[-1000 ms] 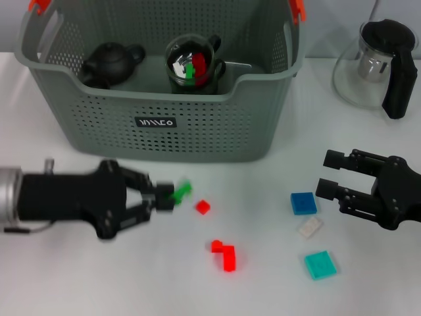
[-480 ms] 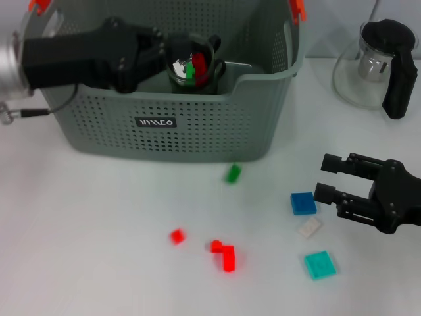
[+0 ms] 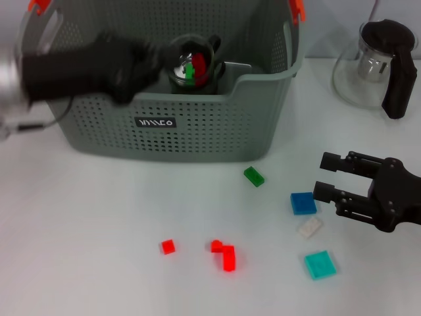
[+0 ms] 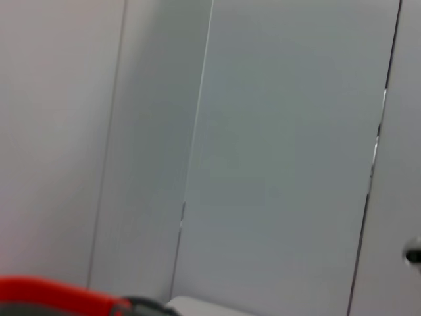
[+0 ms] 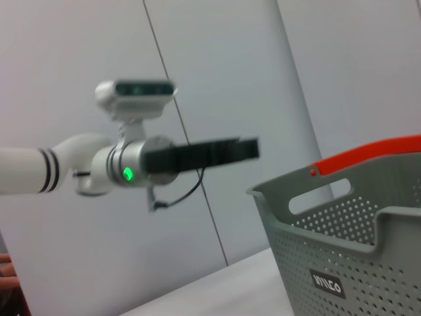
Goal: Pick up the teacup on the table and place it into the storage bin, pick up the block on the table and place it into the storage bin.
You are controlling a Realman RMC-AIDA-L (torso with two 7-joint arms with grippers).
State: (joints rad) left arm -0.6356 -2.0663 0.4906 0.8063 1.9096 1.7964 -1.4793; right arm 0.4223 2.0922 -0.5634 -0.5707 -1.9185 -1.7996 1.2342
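Storage bin (image 3: 197, 118) at far edge of table (image 3: 79, 217), left of middle. Inside bin: teacup (image 3: 194, 66) with red and green bits. Left gripper (image 3: 141, 62) over bin, beside teacup, blurred; jaws cannot tell. Right gripper (image 3: 329, 178) near right edge, jaws apart, empty. Green block (image 3: 254, 176) on table before bin; red block (image 3: 168, 247) near front edge. Open room front left.

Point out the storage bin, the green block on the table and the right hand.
storage bin (image 3: 197, 141), head view: on its perforated front wall.
green block (image 3: 254, 176), head view: on its top face, lying on the table.
right hand (image 3: 329, 176), head view: midway between its two open fingertips.
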